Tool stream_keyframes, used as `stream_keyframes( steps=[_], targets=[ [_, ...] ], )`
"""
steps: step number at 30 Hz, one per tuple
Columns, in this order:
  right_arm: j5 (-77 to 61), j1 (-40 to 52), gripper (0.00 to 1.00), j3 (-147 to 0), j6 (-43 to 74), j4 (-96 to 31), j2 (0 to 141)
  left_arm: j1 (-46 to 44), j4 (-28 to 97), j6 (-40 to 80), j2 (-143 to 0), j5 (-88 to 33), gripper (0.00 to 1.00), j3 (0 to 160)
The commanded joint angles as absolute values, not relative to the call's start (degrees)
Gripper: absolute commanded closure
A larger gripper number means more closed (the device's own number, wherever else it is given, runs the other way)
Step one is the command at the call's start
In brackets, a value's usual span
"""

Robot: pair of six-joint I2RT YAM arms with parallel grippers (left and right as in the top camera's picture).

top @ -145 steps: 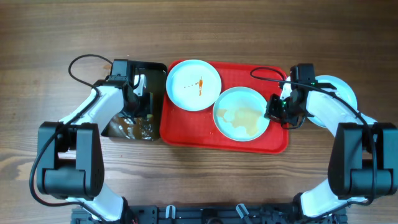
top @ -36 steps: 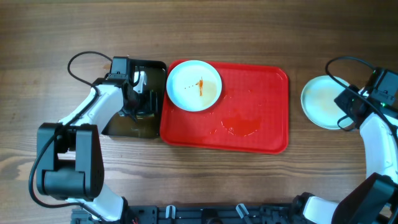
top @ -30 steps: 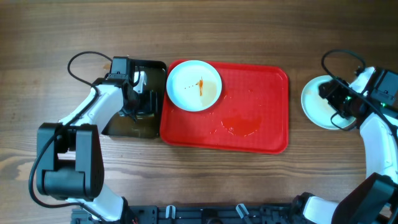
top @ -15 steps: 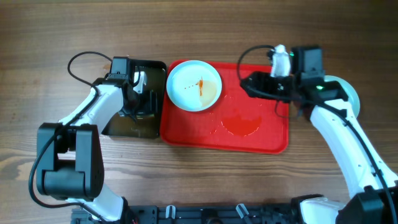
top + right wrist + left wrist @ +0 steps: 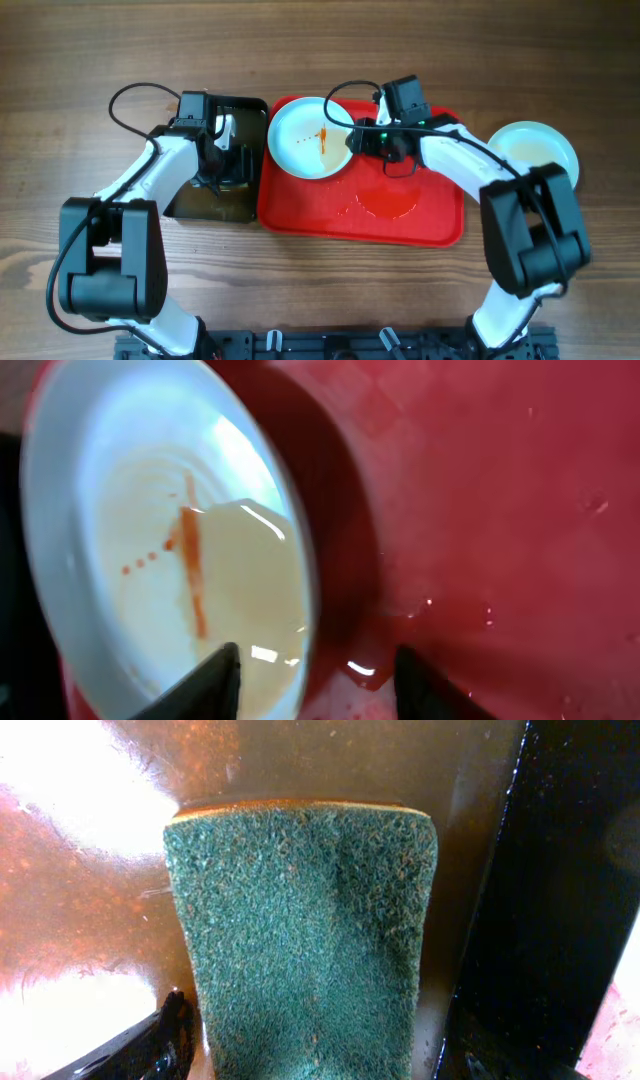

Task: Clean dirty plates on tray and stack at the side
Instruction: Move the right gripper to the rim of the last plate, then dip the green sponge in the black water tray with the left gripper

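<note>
A pale plate (image 5: 305, 138) with an orange-brown smear lies in the far left corner of the red tray (image 5: 440, 225). My right gripper (image 5: 354, 140) is at this plate's right rim. In the right wrist view the plate (image 5: 120, 560) holds cloudy liquid, and the right gripper (image 5: 315, 682) is open, straddling the rim without touching it: one finger over the plate, the other over the tray (image 5: 500, 510). Another pale plate (image 5: 538, 150) rests on the table right of the tray. My left gripper (image 5: 222, 150) hovers open around a green sponge (image 5: 300, 930).
The sponge lies in brown liquid inside a small black tray (image 5: 200, 208) just left of the red tray. A puddle of orange liquid (image 5: 390, 205) sits mid-tray. Black cables loop beside both arms (image 5: 130, 100).
My right arm swung from the side plate across the red tray to the smeared plate's rim, and its jaws widened. The left arm has not moved.
</note>
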State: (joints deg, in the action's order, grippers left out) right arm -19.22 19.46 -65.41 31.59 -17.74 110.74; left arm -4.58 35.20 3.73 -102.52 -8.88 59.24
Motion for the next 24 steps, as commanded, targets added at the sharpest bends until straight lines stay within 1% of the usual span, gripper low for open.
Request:
stream_keyframes(
  steps=[1,2,3,4,5,6,12,17,20,23,24],
  targets=[
    [-21.1,19.6,0.67,-65.8,33.5,-18.3,112.9,-4.4,35.2,3.7,-101.4,-9.6,0.22,60.1],
    [-21.1,19.6,0.72,-65.8,33.4,-18.7,112.9,-4.4,35.2,3.7,-101.4,-9.6,0.22,60.1],
    [-21.1,19.6,0.8,-65.8,33.4,-19.3,112.9,-4.4,35.2,3.7,-101.4,-9.6,0.22,60.1],
    [-21.0,19.5,0.85,-65.8,33.3,-20.3,112.9,-4.4,35.2,3.7,-101.4,-9.6,0.22,60.1],
    [-20.8,19.5,0.94,-65.8,33.0,-21.9,112.9,-4.4,35.2,3.7,-101.4,-9.6,0.22,60.1],
    [-20.4,19.4,0.96,-65.8,33.0,-23.0,112.8,-4.4,35.2,3.7,-101.4,-9.6,0.22,60.1],
    [-11.9,19.3,0.96,-65.8,32.9,-32.8,110.7,-4.4,35.4,3.7,-101.4,-9.6,0.22,60.1],
    [-5.0,19.3,0.96,-65.8,29.7,-41.3,107.2,-4.4,35.4,3.7,-101.4,-9.6,0.22,60.1],
    [-4.4,19.3,0.96,-65.7,28.2,-43.5,107.2,-4.4,35.4,3.7,-101.4,-9.6,0.21,60.1],
    [-4.3,19.3,0.96,-65.5,28.3,-43.3,107.2,-4.4,35.2,3.7,-101.4,-9.6,0.15,60.1],
    [-4.3,19.3,0.96,-65.5,28.5,-43.3,107.2,-4.4,34.9,3.7,-101.4,-9.6,0.11,60.1]
  ],
)
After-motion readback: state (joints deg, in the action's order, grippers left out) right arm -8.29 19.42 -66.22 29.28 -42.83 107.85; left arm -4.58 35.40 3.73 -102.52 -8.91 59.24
